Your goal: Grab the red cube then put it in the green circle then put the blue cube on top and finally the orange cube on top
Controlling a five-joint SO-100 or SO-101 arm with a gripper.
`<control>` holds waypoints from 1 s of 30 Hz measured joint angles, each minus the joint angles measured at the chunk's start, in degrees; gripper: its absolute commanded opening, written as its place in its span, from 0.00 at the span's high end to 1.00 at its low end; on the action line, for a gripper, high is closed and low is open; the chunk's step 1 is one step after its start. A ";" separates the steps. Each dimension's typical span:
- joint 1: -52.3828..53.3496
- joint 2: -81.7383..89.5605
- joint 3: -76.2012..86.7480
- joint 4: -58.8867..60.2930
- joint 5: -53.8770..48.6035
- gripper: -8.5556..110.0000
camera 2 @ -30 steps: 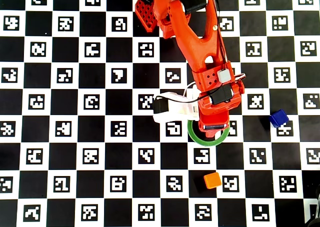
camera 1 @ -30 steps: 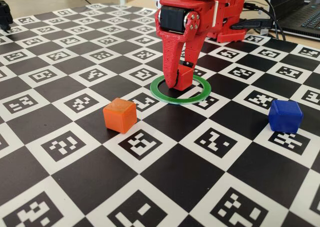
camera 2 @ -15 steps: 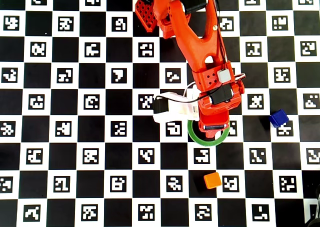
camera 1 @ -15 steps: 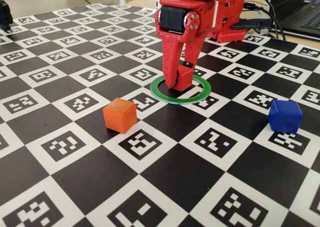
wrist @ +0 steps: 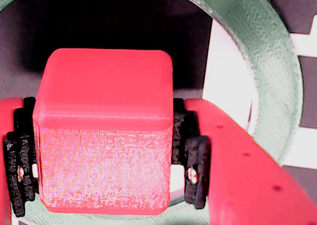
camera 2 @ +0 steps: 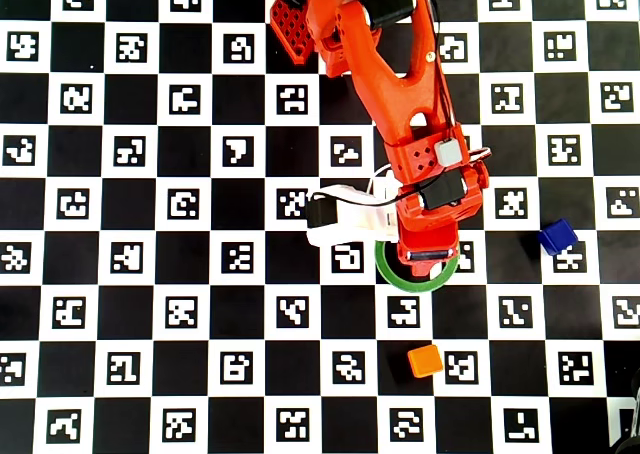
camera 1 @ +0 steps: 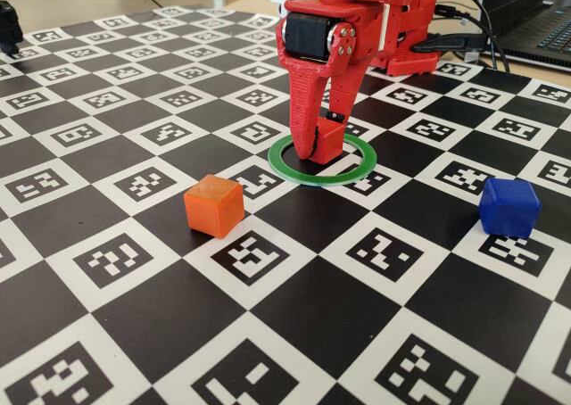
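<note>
My gripper (camera 1: 321, 148) is shut on the red cube (camera 1: 330, 140), which sits low inside the green circle (camera 1: 314, 179). In the wrist view the red cube (wrist: 104, 136) fills the space between the black pads (wrist: 195, 160), and the green circle (wrist: 277, 86) curves around it. The overhead view shows my gripper (camera 2: 425, 262) over the green circle (camera 2: 384, 272); the arm hides the red cube there. The orange cube (camera 1: 214, 205) lies in front of the ring to its left. The blue cube (camera 1: 508, 207) lies far to the right. Both also show from overhead: the orange cube (camera 2: 425, 360) and the blue cube (camera 2: 557, 236).
The checkerboard mat with printed markers (camera 1: 268, 334) covers the table. The arm's red base (camera 1: 406, 59) stands behind the ring. Cables and a laptop (camera 1: 540, 26) lie at the back right. A dark object (camera 1: 7, 26) sits at the far left edge.
</note>
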 measured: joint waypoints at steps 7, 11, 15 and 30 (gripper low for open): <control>0.00 -0.09 0.00 0.00 -0.09 0.65; 0.00 -0.09 0.00 0.00 -0.09 0.59; 0.00 -0.09 0.00 0.79 -0.09 0.58; 0.00 2.29 -5.80 12.92 0.44 0.57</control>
